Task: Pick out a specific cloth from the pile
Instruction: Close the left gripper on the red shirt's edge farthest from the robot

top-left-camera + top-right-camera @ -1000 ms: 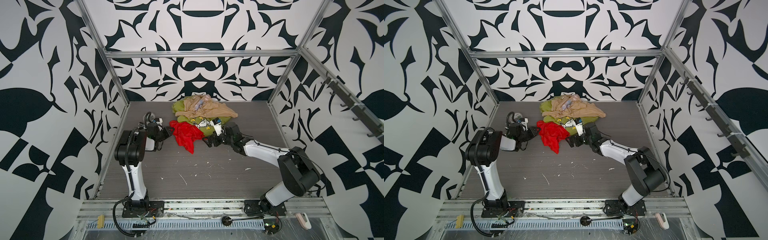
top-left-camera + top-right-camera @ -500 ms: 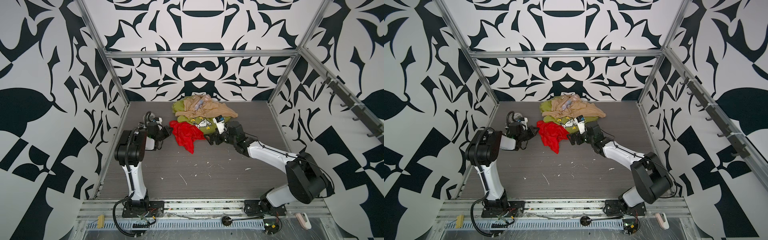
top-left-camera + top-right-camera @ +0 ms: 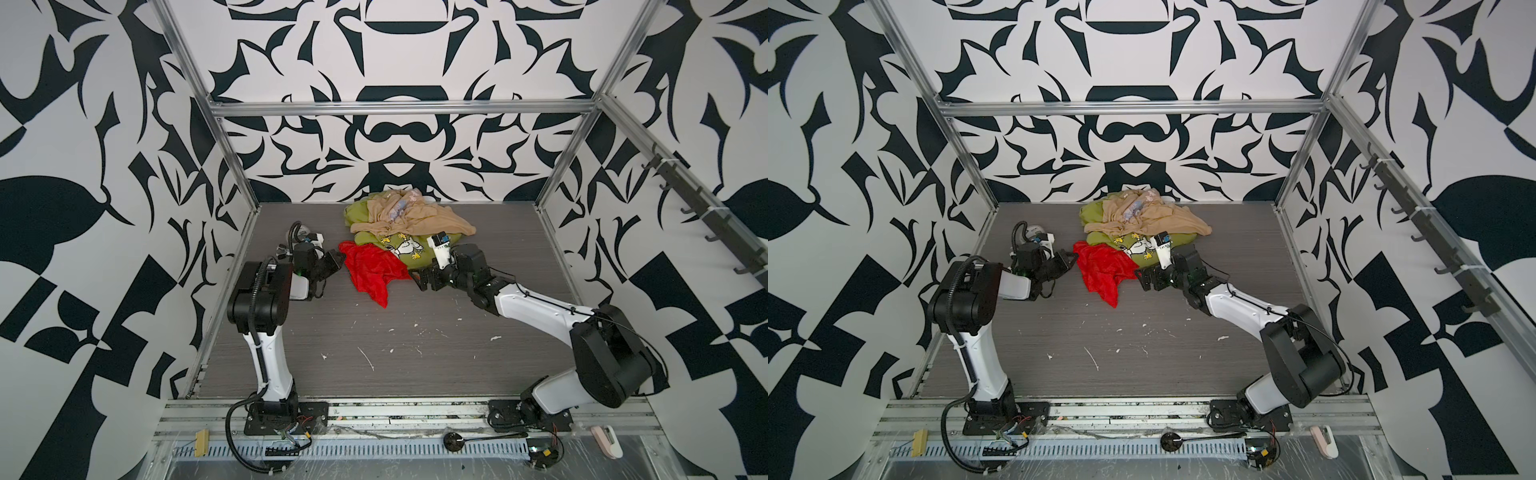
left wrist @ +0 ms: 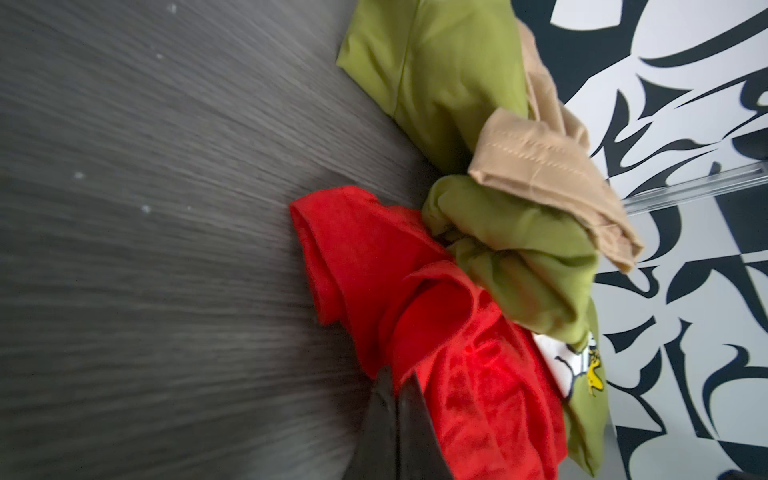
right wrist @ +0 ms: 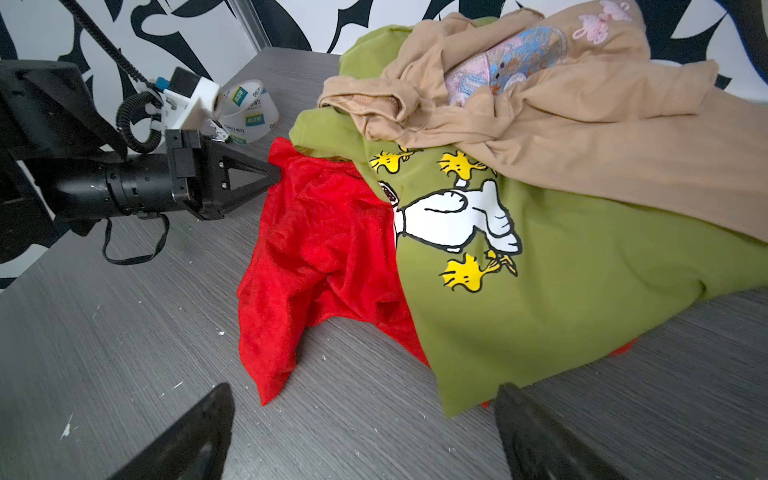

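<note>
My left claw (image 5: pixel 272 176) is clamped on the red cloth's (image 3: pixel 370 272) exposed left corner, since its right side is tucked under the green shirt (image 5: pixel 561 291) of the pile (image 3: pixel 409 222). My right claw (image 3: pixel 420 279) hangs spread apart nearby.

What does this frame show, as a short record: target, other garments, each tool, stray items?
target: red cloth, partly under the green shirt
other garments: green shirt with cartoon print, beige garment on top
left tool: shut on the red cloth's edge
right tool: open, empty, facing the green shirt
stray: tape roll beside the left arm
</note>
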Robot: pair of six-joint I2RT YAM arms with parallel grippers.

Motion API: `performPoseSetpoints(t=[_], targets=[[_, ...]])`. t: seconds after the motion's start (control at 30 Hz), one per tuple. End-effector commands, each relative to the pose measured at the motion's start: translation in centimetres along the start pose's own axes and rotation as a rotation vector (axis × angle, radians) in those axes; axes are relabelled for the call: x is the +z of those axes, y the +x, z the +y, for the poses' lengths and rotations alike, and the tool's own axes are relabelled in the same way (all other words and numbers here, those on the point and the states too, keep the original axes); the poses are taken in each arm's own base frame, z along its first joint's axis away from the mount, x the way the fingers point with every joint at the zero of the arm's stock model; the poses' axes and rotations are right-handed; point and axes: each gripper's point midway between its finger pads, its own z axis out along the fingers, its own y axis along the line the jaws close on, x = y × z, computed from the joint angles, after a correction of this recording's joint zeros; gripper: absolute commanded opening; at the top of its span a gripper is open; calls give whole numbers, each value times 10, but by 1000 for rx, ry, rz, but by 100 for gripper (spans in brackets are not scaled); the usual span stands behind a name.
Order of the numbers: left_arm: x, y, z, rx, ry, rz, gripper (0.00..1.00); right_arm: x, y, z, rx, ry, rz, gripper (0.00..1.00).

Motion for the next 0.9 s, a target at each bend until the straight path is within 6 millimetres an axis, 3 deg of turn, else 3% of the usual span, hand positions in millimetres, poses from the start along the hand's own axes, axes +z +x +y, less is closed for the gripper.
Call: performPoseSetpoints(t=[0.0, 0.43, 0.87], targets=[[-8, -11, -13, -23, 20, -35, 0, -9, -21, 4, 3, 11, -59, 100], [-10, -26, -63, -9, 86, -50, 0, -12, -27, 1, -13, 41, -37, 99], [-22, -45, -127, 94, 183, -78, 0, -20, -65, 9, -2, 38, -82, 98]])
